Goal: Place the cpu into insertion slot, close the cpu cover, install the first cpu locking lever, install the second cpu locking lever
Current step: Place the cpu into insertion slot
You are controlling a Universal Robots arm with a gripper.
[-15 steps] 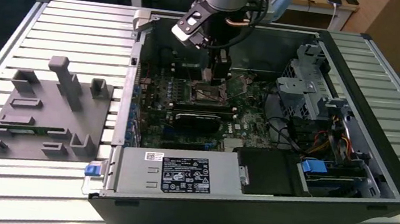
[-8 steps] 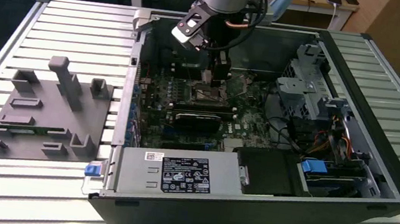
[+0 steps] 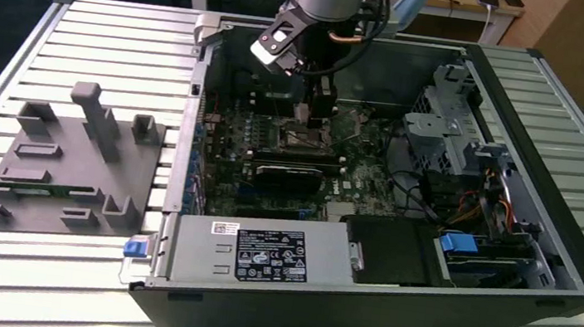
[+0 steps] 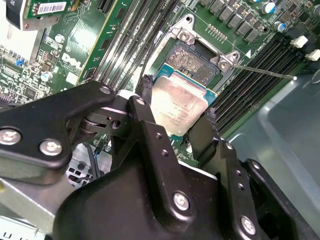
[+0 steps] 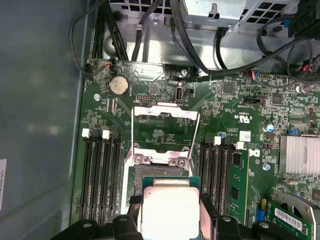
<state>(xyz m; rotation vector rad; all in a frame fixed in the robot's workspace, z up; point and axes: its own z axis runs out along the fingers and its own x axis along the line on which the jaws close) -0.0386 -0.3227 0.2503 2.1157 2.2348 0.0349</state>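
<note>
Cpu [image 4: 180, 107] is pinched by two opposite edges in the gripper [image 4: 177, 100], held just above the insertion slot [image 4: 192, 62]; by my read it isn't seated yet. The slot is bare inside, nothing in it. The cpu cover [image 5: 165, 113] is flipped up and open, and one locking lever [image 4: 265, 71] is swung out sideways. So step one is in progress, with the cover and both levers not yet done. All of this is inside the open computer case [image 3: 363, 314] on the counter [image 3: 98, 23]. A grey holder [image 3: 58, 160] sits beside the case, on the exterior view's left.
</note>
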